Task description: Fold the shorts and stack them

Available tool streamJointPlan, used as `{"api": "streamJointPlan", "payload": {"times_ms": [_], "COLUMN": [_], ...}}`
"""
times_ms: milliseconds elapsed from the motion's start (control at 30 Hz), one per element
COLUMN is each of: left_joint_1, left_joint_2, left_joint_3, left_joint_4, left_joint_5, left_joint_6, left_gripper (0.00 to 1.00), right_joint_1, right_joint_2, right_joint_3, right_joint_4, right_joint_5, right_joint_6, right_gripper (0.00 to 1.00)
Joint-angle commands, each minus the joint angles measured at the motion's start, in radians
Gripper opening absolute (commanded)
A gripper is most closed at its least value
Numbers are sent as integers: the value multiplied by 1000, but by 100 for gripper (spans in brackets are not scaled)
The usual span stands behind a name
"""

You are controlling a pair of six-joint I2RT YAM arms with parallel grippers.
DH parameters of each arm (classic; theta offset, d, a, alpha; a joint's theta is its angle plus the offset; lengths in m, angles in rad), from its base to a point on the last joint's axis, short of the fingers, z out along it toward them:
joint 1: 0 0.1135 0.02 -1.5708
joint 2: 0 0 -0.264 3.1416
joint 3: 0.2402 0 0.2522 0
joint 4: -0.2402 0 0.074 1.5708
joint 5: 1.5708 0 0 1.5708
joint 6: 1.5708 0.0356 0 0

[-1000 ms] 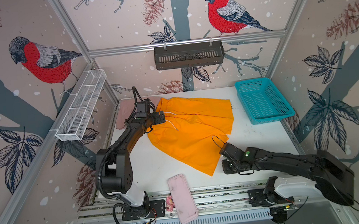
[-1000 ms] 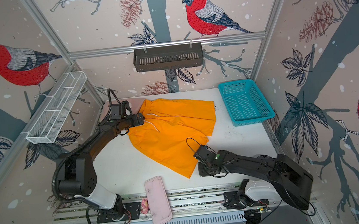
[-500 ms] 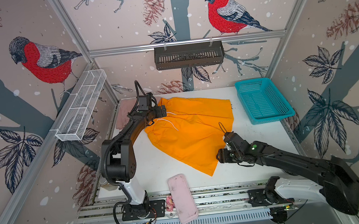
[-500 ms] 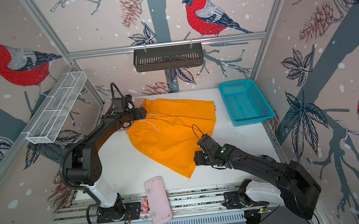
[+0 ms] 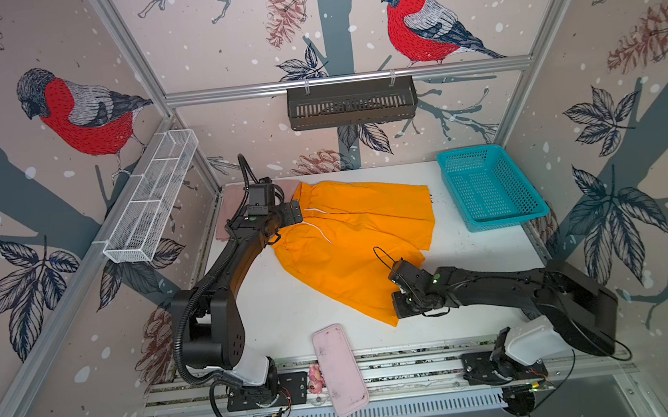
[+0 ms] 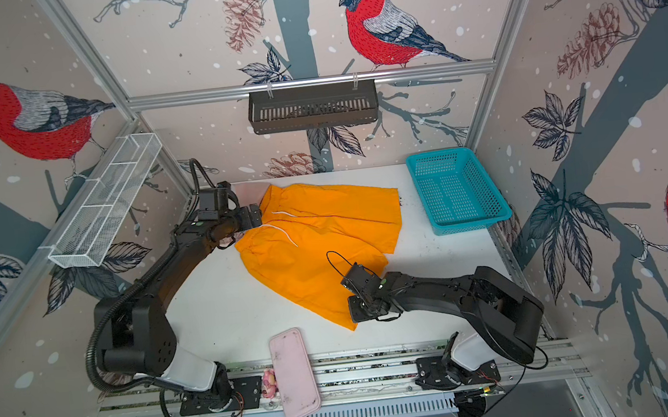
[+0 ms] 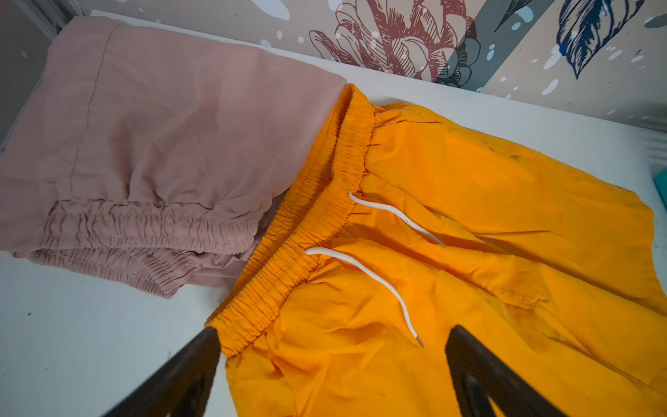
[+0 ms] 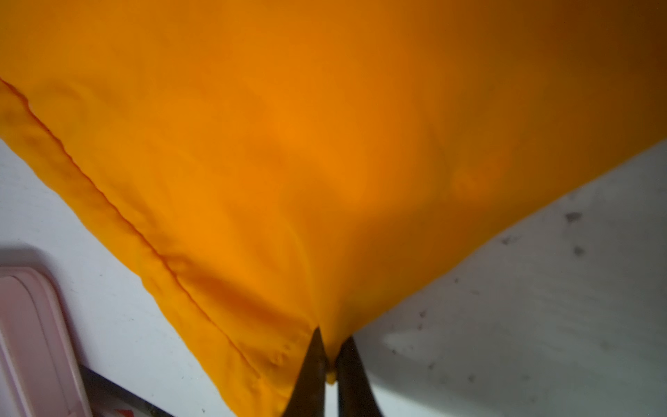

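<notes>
Right gripper (image 8: 330,352) fingers pinch leg corner of orange shorts (image 5: 352,237), near table (image 5: 291,305) front edge. Left gripper (image 7: 332,335) fingers spread wide over their waist end. Orange shorts lie flat, back left toward front middle, touching folded pink shorts (image 7: 162,137) in back left corner.

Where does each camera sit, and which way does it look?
Both top views: overhead at the front, looking down at the table; both arms show whole.
Left wrist: on the left arm, looking past the open left gripper at the orange shorts and folded pink shorts.
Right wrist: on the right arm, facing the orange hem pinched in the shut right gripper.
Shared: all views show the orange shorts.
</notes>
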Motion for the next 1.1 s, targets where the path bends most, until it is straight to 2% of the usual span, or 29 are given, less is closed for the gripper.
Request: {"api": "streamJointPlan", "payload": {"times_ms": [0, 100, 167, 333, 400, 533, 633, 767, 833, 900, 967, 1067], "left_joint_1": [1, 2, 1, 1, 1, 1, 1, 2, 2, 2, 2, 2], "left_joint_2": [-5, -12, -20, -60, -86, -148, -212, -272, -283, -283, -284, -298], "left_joint_3": [-10, -32, -58, -154, -200, -324, -412, -484, -500, -503, -509, -531], "left_joint_4": [19, 27, 38, 86, 104, 152, 193, 233, 249, 246, 244, 253], "left_joint_5": [65, 64, 62, 88, 101, 154, 147, 97, 102, 108, 115, 101], "left_joint_6": [-14, -26, -29, -58, -82, -149, -192, -249, -258, -266, -269, -282], "left_gripper": [98, 98, 98, 98, 98, 98, 98, 98, 98, 98, 98, 98], "right_joint_1": [-16, -65, -107, -294, -349, -429, -495, -573, -571, -512, -420, -315], "right_joint_2": [-18, -70, -124, -263, -279, -334, -422, -508, -531, -552, -563, -546], "right_joint_3": [-9, -45, -54, -60, -60, -22, 15, -5, -57, -132, -164, -172], "right_joint_4": [-78, -162, -236, -316, -321, -379, -451, -480, -443, -374, -339, -315], "right_joint_5": [23, -4, 31, 52, 38, 32, 31, -90, -204, -303, -292, -235], "right_joint_6": [-14, -16, -12, -41, -63, -59, -33, 13, 100, 224, 331, 412], "right_gripper": [2, 1, 1, 2, 22, 26, 39, 44, 44, 44, 45, 49]}}
